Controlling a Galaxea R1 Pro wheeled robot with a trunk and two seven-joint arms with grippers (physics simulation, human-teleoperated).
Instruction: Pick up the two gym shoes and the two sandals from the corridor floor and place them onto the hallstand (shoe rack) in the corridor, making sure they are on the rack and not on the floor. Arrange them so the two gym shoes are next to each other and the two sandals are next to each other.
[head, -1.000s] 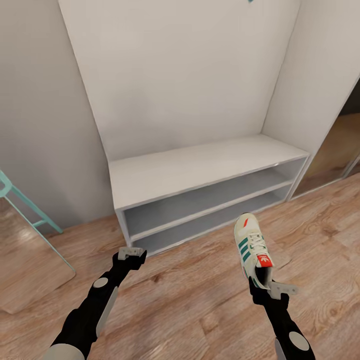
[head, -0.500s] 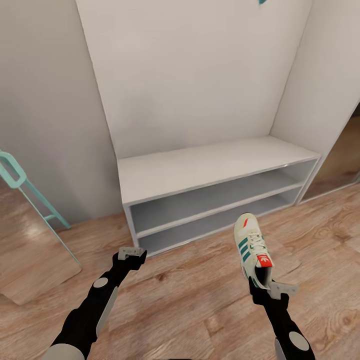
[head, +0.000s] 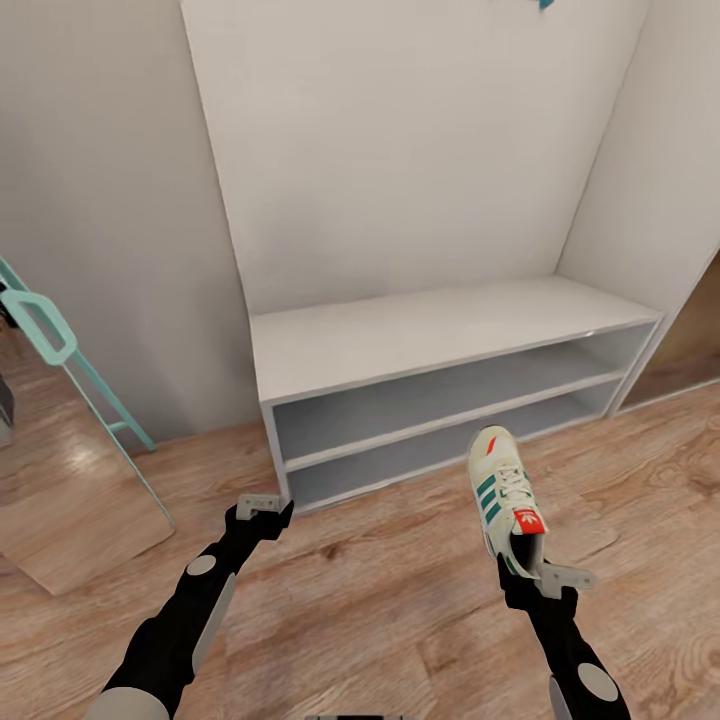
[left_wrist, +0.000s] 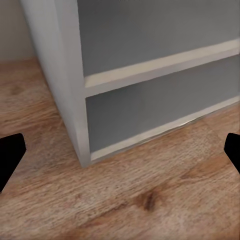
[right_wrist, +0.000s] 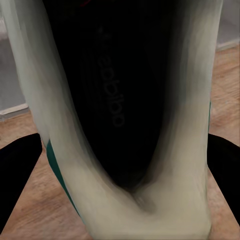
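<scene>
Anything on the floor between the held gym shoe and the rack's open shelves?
Nothing: in the head view, bare corridor floor separates the gym shoe from the hallstand.

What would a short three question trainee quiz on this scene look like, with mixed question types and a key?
1. True or false: the left gripper holds a sandal.
2. Which gripper carries the shoe? A) left B) right
3. Fill in: the rack has ___ open tiers under its top.

Key: 1. False, its jaws are open and empty. 2. B, gripped at the heel, toe pointing toward the rack. 3. Two.
</scene>
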